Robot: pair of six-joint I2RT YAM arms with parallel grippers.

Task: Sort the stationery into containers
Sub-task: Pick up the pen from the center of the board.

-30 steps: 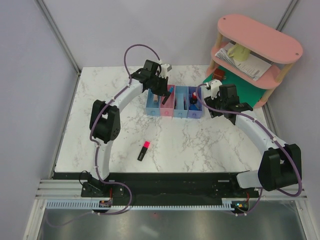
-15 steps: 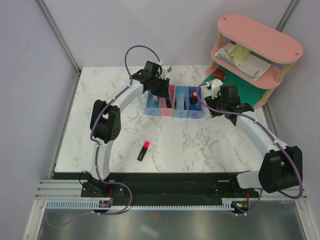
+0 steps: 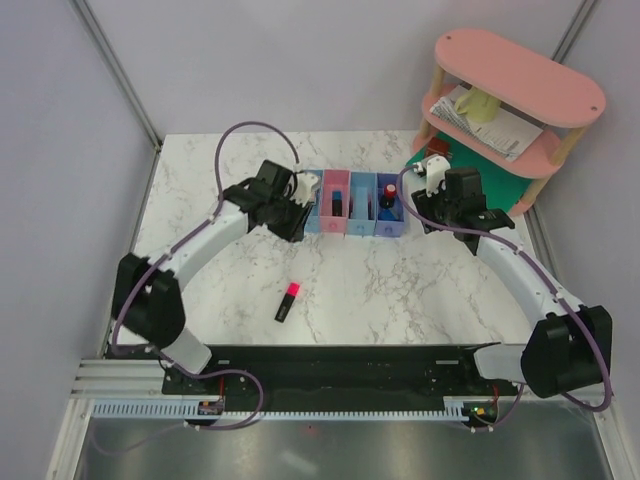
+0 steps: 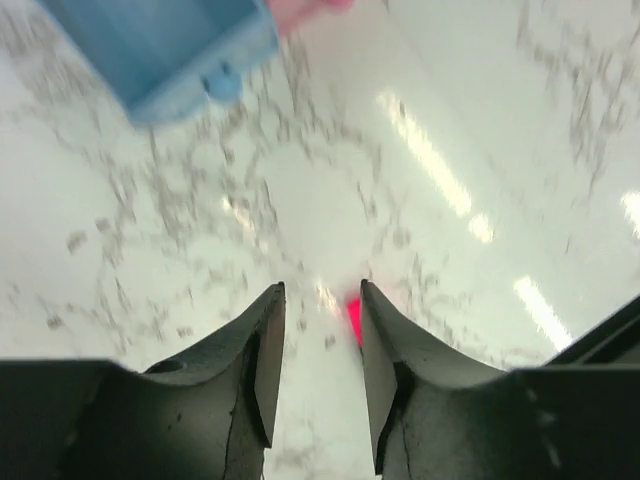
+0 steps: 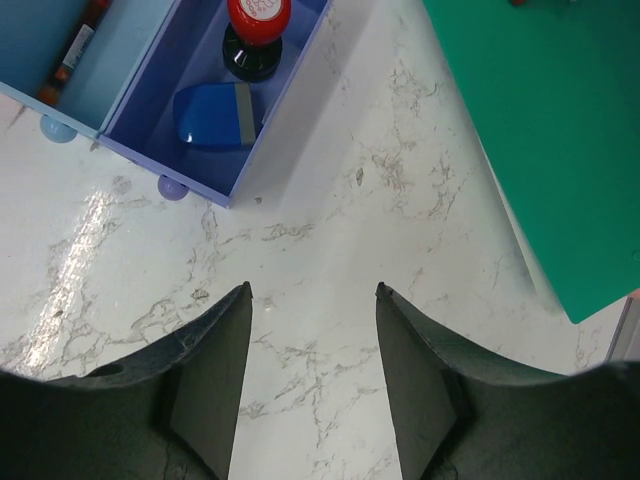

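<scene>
Shows one black highlighter (image 3: 288, 302) with a pink cap, lying loose on the marble table (image 3: 400, 290), well apart from the four joined bins (image 3: 362, 229). Finds one black-red bottle (image 5: 258, 30) and one blue-white block (image 5: 215, 103) inside the purple-blue bin (image 5: 150, 110). Keeps left gripper (image 4: 318, 290) fingers narrowly parted above marble, right gripper (image 5: 312, 290) fingers wider. Holds nothing in either.
</scene>
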